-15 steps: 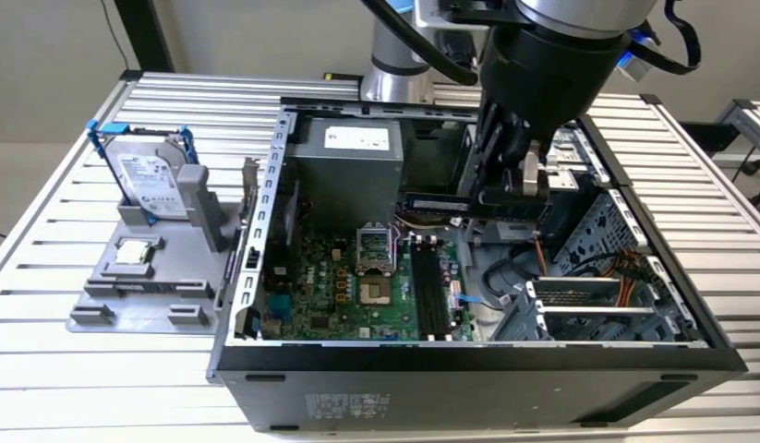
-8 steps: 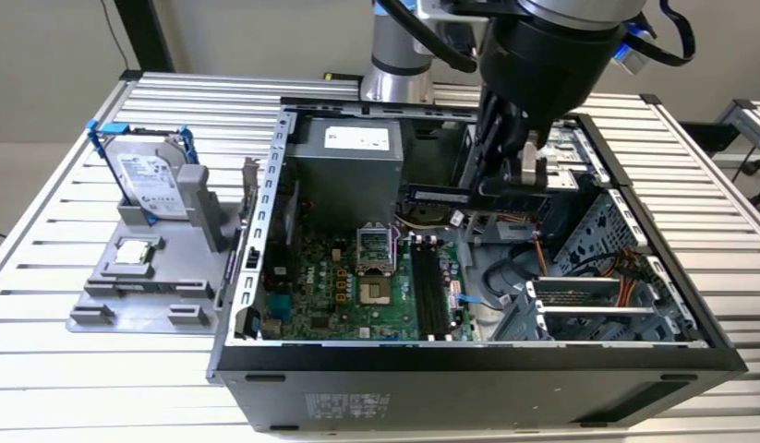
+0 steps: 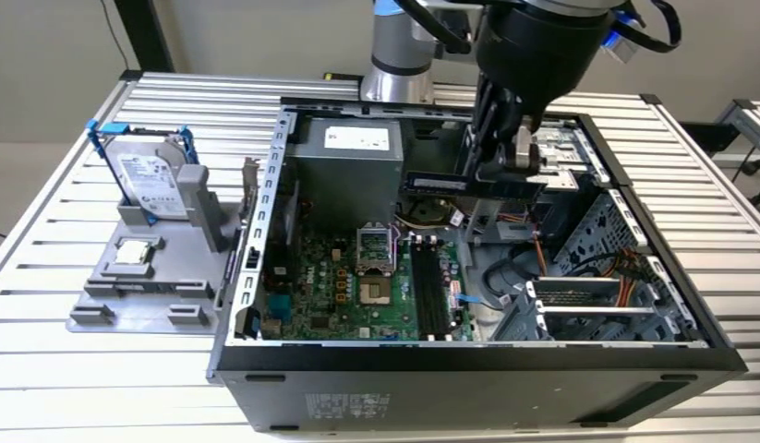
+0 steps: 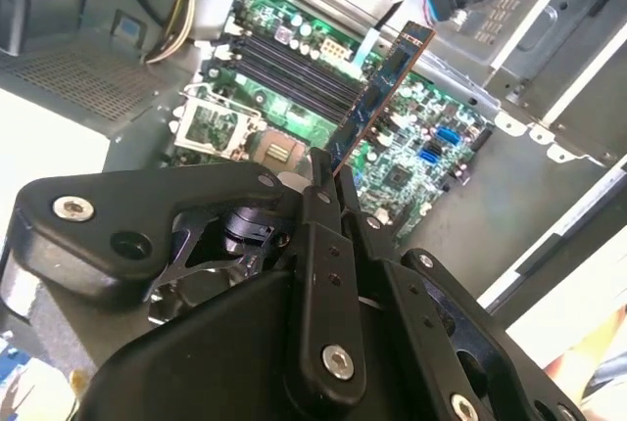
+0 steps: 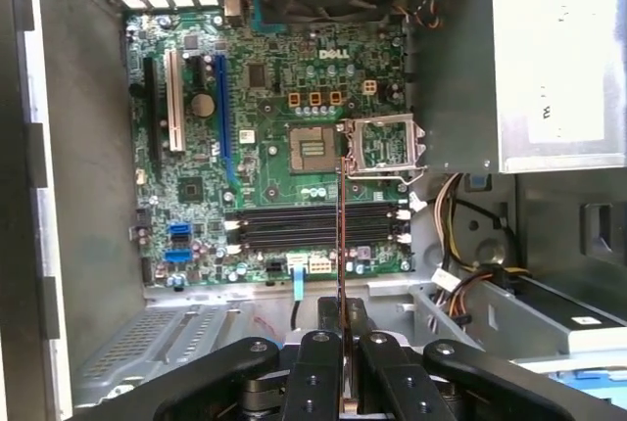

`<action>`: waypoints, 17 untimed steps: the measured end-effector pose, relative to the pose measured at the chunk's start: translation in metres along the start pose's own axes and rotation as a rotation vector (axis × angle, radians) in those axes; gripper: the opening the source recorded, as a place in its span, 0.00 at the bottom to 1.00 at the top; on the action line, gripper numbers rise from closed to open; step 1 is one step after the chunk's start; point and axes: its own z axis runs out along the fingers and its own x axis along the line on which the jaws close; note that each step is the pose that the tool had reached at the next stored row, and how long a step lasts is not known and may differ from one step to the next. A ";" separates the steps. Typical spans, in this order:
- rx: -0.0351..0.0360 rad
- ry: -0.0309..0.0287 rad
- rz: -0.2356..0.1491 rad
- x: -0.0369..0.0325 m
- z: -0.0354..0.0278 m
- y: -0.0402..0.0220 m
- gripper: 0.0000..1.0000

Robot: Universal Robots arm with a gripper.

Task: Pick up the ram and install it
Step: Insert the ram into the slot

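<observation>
**Layout, from the exterior view's left to its right**

1. A slatted aluminium table (image 3: 35,231) carries all the items. On its left part, a grey plastic fixture tray (image 3: 90,314) holds a silver hard drive with blue frame (image 3: 148,175), standing upright. A small square silver processor chip (image 3: 135,251) lies flat just in front of the drive.

2. Just beside the tray, an open black metal computer case (image 3: 478,378) lies on its side. A green motherboard (image 3: 343,291) covers its floor, and a silver box-shaped power supply (image 3: 349,152) sits behind the board. In the first wrist view, a row of black memory slots (image 5: 313,230) runs near the square processor socket (image 5: 309,147).

3. The black two-finger gripper (image 3: 505,166) hangs over the case interior with its fingers pressed onto the ram (image 3: 439,182), a long, thin, dark circuit-board stick.
   - The ram is held level above the motherboard, apart from it, and juts from the fingers towards the exterior view's left.
   - In the first wrist view the ram (image 4: 384,93) (image 5: 340,235) shows edge-on (as a narrow strip) in front of the gripper (image 4: 328,186) (image 5: 343,343).
   - Its length lies crosswise to the memory slots.

4. At the right, a perforated grey metal drive cage (image 3: 596,231) stands inside the case.
</observation>
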 end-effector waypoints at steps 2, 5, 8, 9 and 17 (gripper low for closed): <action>0.0000 0.0002 0.000 -0.0050 0.0002 0.0002 0.00; 0.0000 0.0002 0.000 -0.0121 0.0006 0.0004 0.00; 0.0000 0.0003 0.000 -0.0187 0.0009 0.0004 0.00; 0.0000 0.0002 0.000 -0.0209 0.0010 0.0003 0.00; 0.0000 0.0009 0.000 -0.0259 0.0013 -0.0006 0.00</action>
